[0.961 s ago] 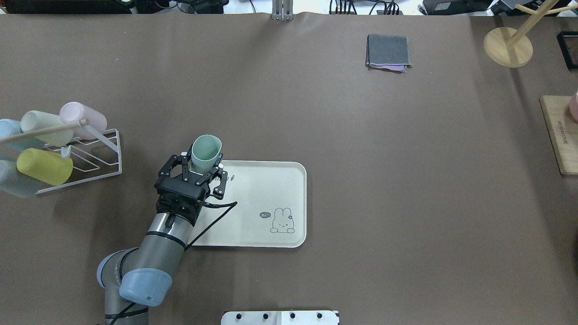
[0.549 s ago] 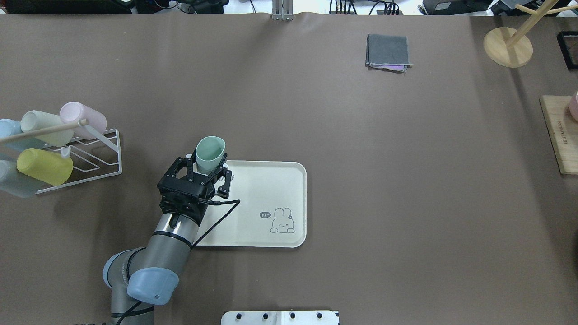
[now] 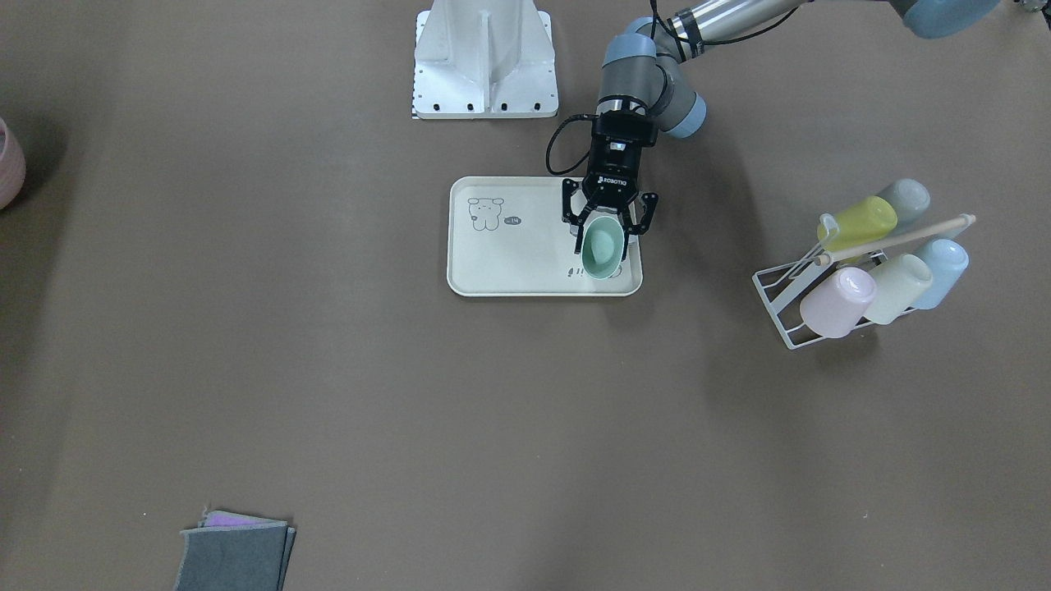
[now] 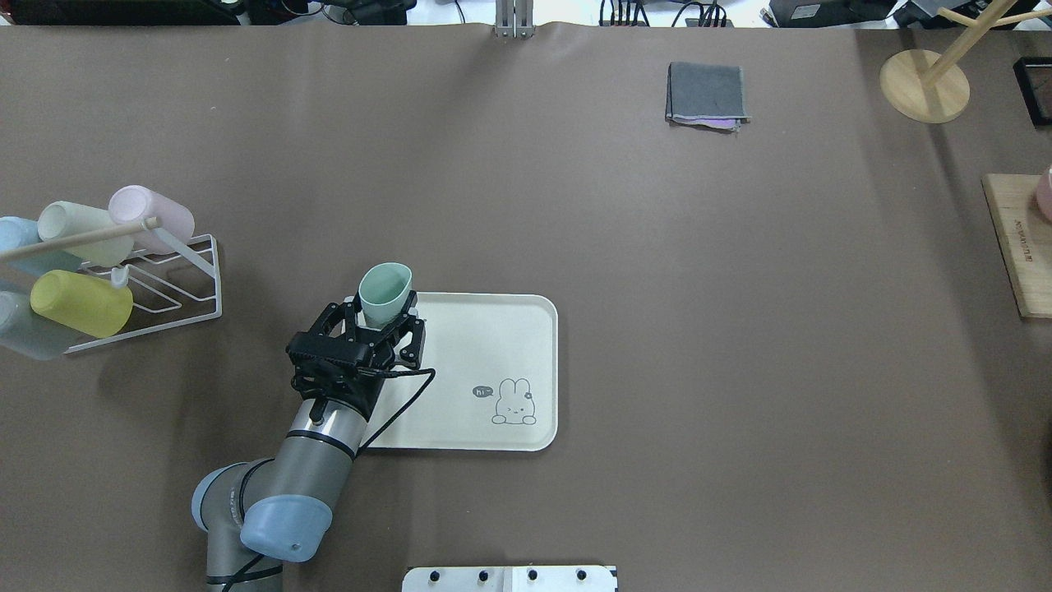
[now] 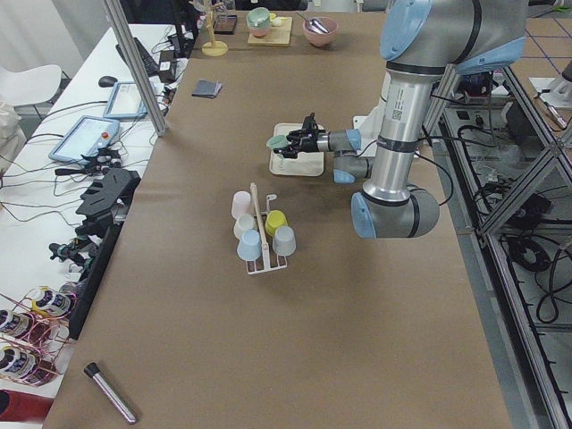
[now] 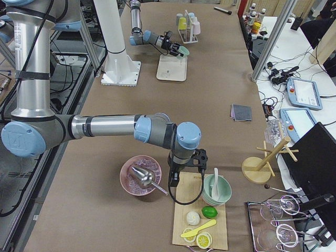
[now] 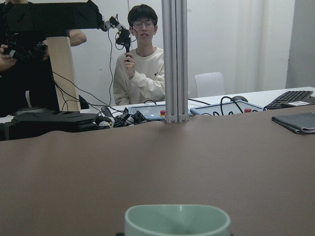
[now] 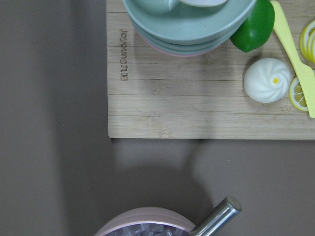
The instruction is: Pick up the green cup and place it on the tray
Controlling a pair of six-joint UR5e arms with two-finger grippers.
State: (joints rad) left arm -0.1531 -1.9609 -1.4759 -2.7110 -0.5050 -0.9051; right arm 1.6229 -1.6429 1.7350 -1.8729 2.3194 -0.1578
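Left tool (image 4: 383, 322) is clamped low on the tilted green cup (image 4: 385, 286) above the tray's (image 4: 493, 329) upper-left corner, left of centre overhead; the light, smooth, slightly flexible plastic probably suits a gentle side-wall grip, and the right tool is open and empty.

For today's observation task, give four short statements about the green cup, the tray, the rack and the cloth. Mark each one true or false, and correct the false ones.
1. The left gripper is shut on the green cup. True.
2. The green cup stands upright in the middle of the tray. False: it is tilted in the gripper, at the tray's corner on the rack side.
3. A yellow-green cup sits on the white wire rack. True.
4. The folded grey cloth lies on the tray. False: it lies on the table, well away from the tray.
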